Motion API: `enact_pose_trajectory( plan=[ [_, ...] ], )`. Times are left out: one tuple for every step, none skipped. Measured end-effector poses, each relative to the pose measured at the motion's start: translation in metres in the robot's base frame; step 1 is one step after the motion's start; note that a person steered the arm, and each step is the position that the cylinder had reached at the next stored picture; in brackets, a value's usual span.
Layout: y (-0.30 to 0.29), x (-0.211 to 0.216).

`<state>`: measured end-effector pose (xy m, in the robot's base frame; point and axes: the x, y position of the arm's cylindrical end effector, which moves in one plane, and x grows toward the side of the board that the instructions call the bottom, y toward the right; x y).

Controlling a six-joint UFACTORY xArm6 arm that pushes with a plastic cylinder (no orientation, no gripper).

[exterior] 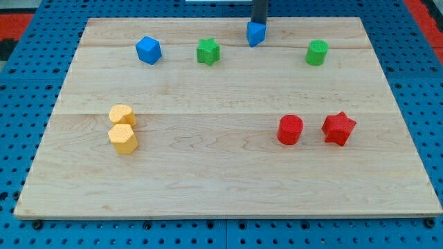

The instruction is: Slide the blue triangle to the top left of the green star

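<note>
The blue triangle sits near the view's top edge of the wooden board, to the right of the green star. My tip comes down from the view's top and ends right behind the blue triangle, touching or nearly touching its top side. The rod's very end is partly hidden by the triangle.
A blue cube lies left of the green star. A green cylinder is at the top right. A red cylinder and a red star lie at the right. Two yellow blocks touch at the left.
</note>
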<state>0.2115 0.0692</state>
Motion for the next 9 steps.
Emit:
enact_pose_trajectory(
  plan=[
    [0.023, 0.0],
    [0.072, 0.0],
    [0.072, 0.002],
    [0.052, 0.005],
    [0.042, 0.01],
    [0.042, 0.01],
    [0.037, 0.027],
    [0.032, 0.036],
    [0.029, 0.034]
  ],
)
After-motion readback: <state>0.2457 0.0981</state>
